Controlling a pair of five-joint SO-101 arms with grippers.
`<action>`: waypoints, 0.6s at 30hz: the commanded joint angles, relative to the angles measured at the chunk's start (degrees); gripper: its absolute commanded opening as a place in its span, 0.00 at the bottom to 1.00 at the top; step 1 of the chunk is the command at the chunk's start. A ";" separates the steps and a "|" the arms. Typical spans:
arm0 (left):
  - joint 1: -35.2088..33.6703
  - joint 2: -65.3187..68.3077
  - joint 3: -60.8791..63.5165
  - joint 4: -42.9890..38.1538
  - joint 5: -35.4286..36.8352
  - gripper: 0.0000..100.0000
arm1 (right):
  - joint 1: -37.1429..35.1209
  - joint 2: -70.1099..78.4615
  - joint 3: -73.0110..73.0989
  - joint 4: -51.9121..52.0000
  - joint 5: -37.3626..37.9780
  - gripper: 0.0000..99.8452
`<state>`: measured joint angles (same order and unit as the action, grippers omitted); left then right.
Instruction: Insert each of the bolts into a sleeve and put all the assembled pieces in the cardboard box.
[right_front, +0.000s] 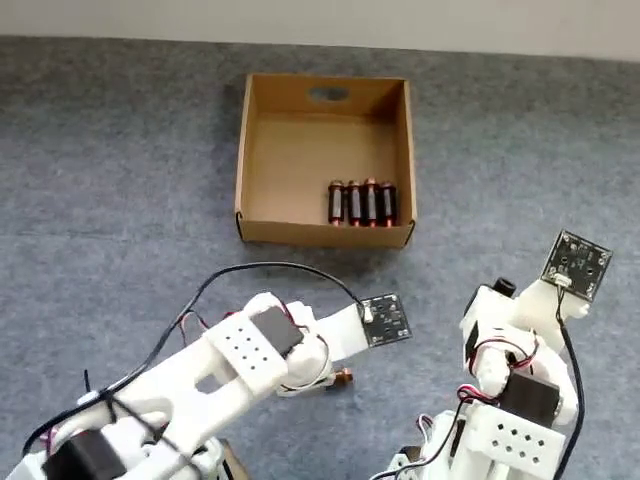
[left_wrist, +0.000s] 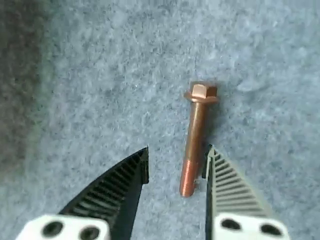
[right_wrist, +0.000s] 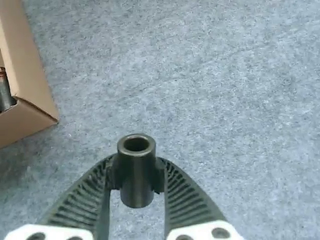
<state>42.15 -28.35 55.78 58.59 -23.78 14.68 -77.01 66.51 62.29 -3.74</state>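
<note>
A copper bolt (left_wrist: 196, 135) lies flat on the grey carpet, its hex head pointing away from my left gripper (left_wrist: 178, 149). That gripper is open and low over the carpet, with the bolt's threaded end between its fingers, close to one of them. From above, the bolt's head (right_front: 345, 377) peeks out beside the left arm. My right gripper (right_wrist: 136, 167) is shut on a black sleeve (right_wrist: 136, 146), held with its open bore facing the camera; its end (right_front: 505, 287) shows in the high view. The cardboard box (right_front: 262, 150) holds several assembled pieces (right_front: 361, 203) in a row at its front right.
The box's near corner (right_wrist: 25, 100) lies off to one side of the right gripper. Grey carpet covers the table. Cables run along the left arm (right_front: 240, 360). The right arm (right_front: 515, 380) stands at the front right.
</note>
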 joint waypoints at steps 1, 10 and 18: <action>0.75 1.89 -2.51 -4.04 1.05 0.19 | 0.66 -0.84 -0.31 -1.27 -0.70 0.01; 0.75 2.68 -2.33 -7.30 1.85 0.19 | 0.66 -0.84 -0.31 -1.27 -0.70 0.01; 0.75 2.77 -2.24 -8.35 1.85 0.19 | 0.66 -0.84 -0.31 -1.27 -0.70 0.01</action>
<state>42.15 -25.63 55.78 50.95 -22.37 14.68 -77.01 66.51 62.29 -3.74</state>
